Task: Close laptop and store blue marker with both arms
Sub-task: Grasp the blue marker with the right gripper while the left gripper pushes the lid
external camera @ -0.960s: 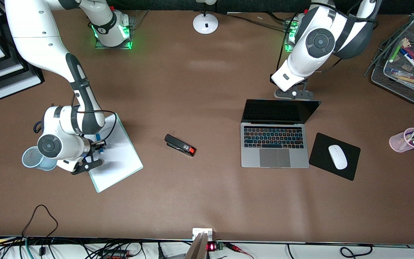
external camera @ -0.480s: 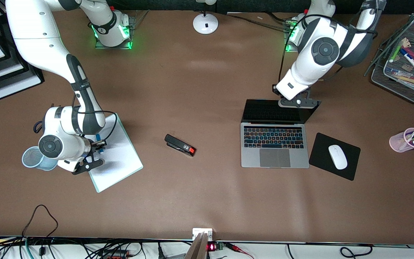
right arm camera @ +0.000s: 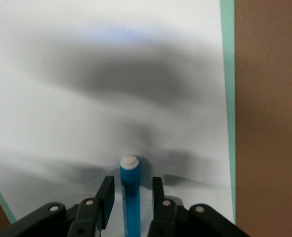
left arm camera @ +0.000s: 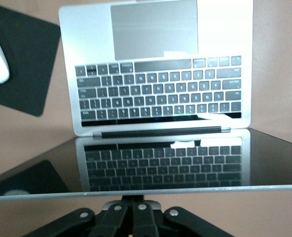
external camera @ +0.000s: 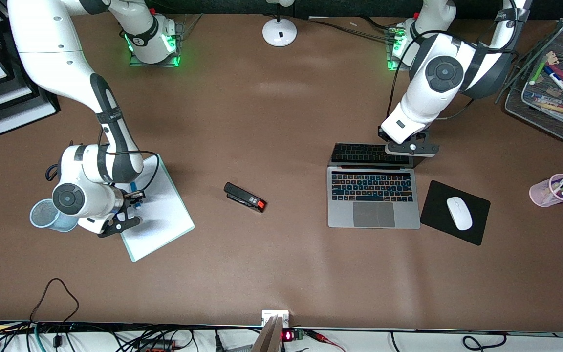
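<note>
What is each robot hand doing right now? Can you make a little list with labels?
left gripper: at the top edge of the laptop lid, which is still tilted back from the keys
right gripper: low over the white pad, fingers on either side of the blue marker
marker: upright between the fingers, white end out
laptop: not shut yet, keys reflected in its dark screen
beside laptop: mouse on black mousepad
mid-table: black stapler
</note>
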### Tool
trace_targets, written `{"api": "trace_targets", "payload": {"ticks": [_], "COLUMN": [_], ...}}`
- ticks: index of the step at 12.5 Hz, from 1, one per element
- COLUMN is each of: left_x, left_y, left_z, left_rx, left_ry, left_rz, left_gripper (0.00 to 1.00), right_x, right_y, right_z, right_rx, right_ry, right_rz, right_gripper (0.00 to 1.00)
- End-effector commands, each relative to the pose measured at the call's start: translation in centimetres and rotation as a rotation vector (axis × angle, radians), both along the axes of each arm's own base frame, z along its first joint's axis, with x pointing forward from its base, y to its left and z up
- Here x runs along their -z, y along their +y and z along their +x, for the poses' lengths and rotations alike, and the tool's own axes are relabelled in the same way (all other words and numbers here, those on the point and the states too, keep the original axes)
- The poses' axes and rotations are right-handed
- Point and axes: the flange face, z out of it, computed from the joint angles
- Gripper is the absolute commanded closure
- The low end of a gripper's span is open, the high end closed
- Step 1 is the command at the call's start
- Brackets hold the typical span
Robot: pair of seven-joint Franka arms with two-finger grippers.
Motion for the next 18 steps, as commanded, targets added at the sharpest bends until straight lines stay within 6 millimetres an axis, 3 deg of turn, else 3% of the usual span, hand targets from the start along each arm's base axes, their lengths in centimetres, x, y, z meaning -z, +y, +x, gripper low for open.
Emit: {"api": "trace_targets", "payload": {"ticks": [1,3,7,12,15,18], "left_x": [-0.1,0.0,2.0,2.9,4.4,5.7], "left_y": [0.3,0.1,0.1,0.3,0.2,0.3], "left_z": [2.6,4.1,6.4,9.2,9.9,10.2], "left_rx": [0.008,0.003,-0.008,-0.021,0.022,0.021], "left_ry": [-0.046,-0.074,-0.105,-0.111,-0.131,-0.14], "left_rz": [-0.006,-0.035,-0.087,-0.115,-0.085,-0.103], "left_gripper": [1.0,1.0,1.0,1.0,1.0,1.0], "right_x": [0.5,0.8,0.8,0.4,-1.1,-5.3], "right_y": [-0.1,0.0,0.1,0.6,0.9,1.8], "right_z": [0.1,0.1,0.1,0.3,1.1,2.0], "right_rx": [-0.003,-0.005,-0.008,-0.023,-0.057,-0.128], "right_ry": [-0.011,-0.008,-0.011,-0.015,-0.039,-0.087], "right_rz": [0.016,0.017,0.017,0.022,0.032,0.062], "right_gripper": [0.64,0.66,0.79,0.86,0.87,0.87]}}
